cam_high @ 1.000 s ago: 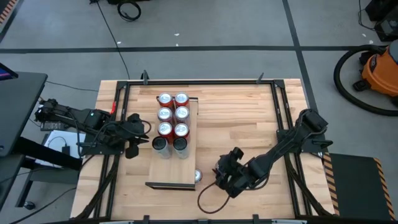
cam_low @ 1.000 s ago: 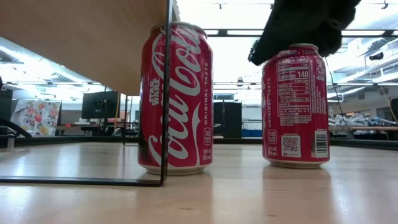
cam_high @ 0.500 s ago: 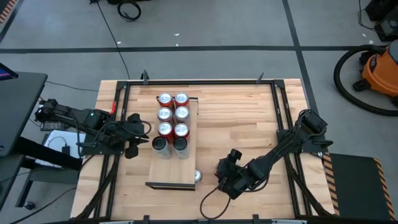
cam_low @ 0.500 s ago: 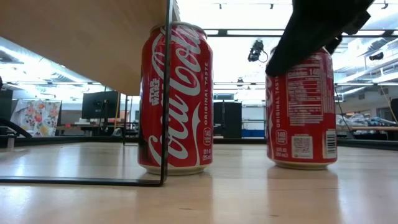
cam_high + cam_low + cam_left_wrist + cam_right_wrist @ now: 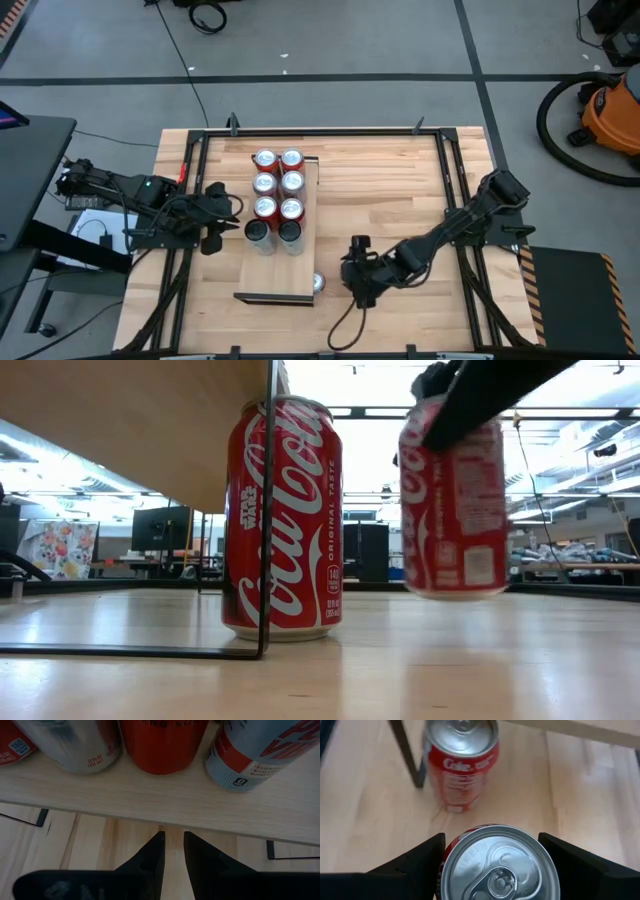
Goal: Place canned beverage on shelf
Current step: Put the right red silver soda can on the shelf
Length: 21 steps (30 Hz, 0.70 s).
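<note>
The shelf (image 5: 275, 272) is a pale board on thin black legs at the table's left middle. Several cans (image 5: 278, 195) stand on its far half. One red Coca-Cola can (image 5: 285, 520) stands on the tabletop by the shelf's near right leg. Just right of it, my right gripper (image 5: 357, 274) is shut on a second red can (image 5: 455, 510), which hangs above the tabletop. My left gripper (image 5: 173, 851) stays shut at the shelf's left edge, level with the nearest cans and touching nothing. My right gripper pinches the red can between its two fingers (image 5: 420, 860), on opposite sides of the wall just under the top rim (image 5: 445, 866). The fingers slant down at it from the table's right side. The can is lifted clear of the tabletop and leans slightly.
The shelf's black wire leg (image 5: 268, 510) stands close beside the standing can. A dark cable (image 5: 340, 322) loops from my right gripper near the front edge. Black frame rails (image 5: 450, 170) run along both table sides. Bare tabletop (image 5: 400, 200) lies right of the shelf.
My right gripper has rolled its wrist and gone up and toward the shelf with the red can. The can stood on the tabletop a second ago; now it hangs clear of it, slightly tipped and closer to the standing can.
</note>
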Each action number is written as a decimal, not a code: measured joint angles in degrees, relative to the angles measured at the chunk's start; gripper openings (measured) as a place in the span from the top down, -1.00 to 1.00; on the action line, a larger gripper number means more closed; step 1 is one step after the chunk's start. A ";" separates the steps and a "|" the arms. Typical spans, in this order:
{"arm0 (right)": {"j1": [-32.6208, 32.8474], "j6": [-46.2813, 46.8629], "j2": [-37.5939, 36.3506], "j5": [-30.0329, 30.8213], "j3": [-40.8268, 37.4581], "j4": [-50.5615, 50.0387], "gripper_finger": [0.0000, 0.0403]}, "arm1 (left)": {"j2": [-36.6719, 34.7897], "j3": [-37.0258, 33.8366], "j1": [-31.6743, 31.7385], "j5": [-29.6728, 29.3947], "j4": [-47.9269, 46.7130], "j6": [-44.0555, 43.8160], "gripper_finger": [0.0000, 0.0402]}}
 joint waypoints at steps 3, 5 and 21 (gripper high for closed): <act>-0.77 -2.77 0.12 -0.69 -0.07 -0.33 -0.54 | 0.00 0.00 0.00 0.00 0.00 -0.20 0.60; -1.07 -3.42 0.01 -1.28 -0.07 0.38 -0.54 | 0.00 0.00 0.00 0.00 -0.02 -0.77 0.60; -3.34 -8.74 -11.10 -7.06 -0.03 4.85 -0.54 | 0.00 0.00 0.00 0.00 0.37 -1.64 0.60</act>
